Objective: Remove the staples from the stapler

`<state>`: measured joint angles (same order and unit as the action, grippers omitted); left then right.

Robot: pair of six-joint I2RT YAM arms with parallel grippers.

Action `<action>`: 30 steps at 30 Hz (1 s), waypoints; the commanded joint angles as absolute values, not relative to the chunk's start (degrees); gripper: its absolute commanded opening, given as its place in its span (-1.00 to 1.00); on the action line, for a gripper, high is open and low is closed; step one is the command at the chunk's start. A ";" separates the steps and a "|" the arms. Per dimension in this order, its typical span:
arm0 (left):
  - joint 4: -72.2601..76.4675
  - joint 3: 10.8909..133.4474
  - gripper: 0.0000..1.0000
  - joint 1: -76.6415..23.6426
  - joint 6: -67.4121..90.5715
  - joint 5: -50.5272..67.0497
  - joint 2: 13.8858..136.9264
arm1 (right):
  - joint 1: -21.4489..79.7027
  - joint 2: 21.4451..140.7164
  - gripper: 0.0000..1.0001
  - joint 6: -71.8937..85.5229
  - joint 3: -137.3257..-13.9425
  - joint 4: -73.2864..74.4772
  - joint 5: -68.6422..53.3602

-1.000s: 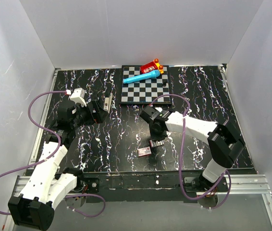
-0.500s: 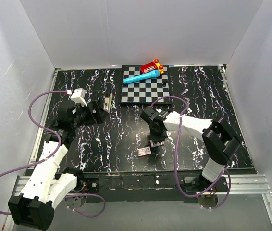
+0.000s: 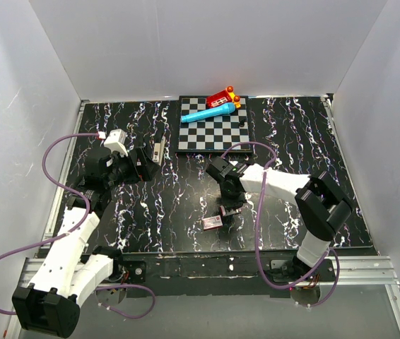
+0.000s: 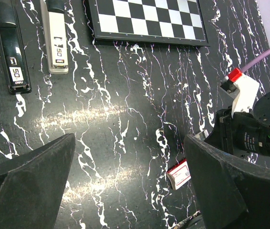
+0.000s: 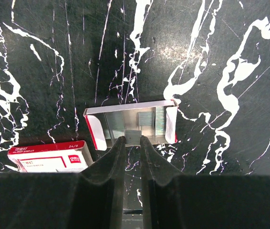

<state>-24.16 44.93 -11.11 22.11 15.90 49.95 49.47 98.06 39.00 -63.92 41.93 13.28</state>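
right pincer (image 5: 133,142): closed narrowly on staples (image 5: 134,136), held over an open box (image 5: 95,133) | left pincer (image 4: 125,191): spread wide, empty | stapler (image 4: 56,47): laid on surface (image 4: 116,119) near chessboard (image 4: 144,19) | staples judged light, stiff, brittle; best pinched across flat sides

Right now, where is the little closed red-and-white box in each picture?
Top external: the red-and-white box lies near the table's front edge, about the middle.
Left wrist: the box is low, right of the middle.
Right wrist: the box is at the bottom left.
Shared landmark: the right claw, pinching staples, is beside the box. The left wrist view shows the arm behind it.
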 commanded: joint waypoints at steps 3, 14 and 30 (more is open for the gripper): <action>-24.17 46.32 0.96 -11.34 21.71 16.70 49.75 | 48.69 99.14 -0.76 39.55 -64.51 42.10 13.88; -24.17 46.32 0.96 -11.34 21.62 16.79 49.83 | 48.43 99.32 -0.72 39.55 -64.51 42.19 13.62; -23.99 46.49 0.96 -11.34 21.71 17.23 50.10 | 48.51 99.32 -0.49 39.02 -64.51 41.75 12.22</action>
<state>-24.16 44.93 -11.11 22.11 16.16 50.22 48.71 98.87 39.03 -63.92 41.91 12.80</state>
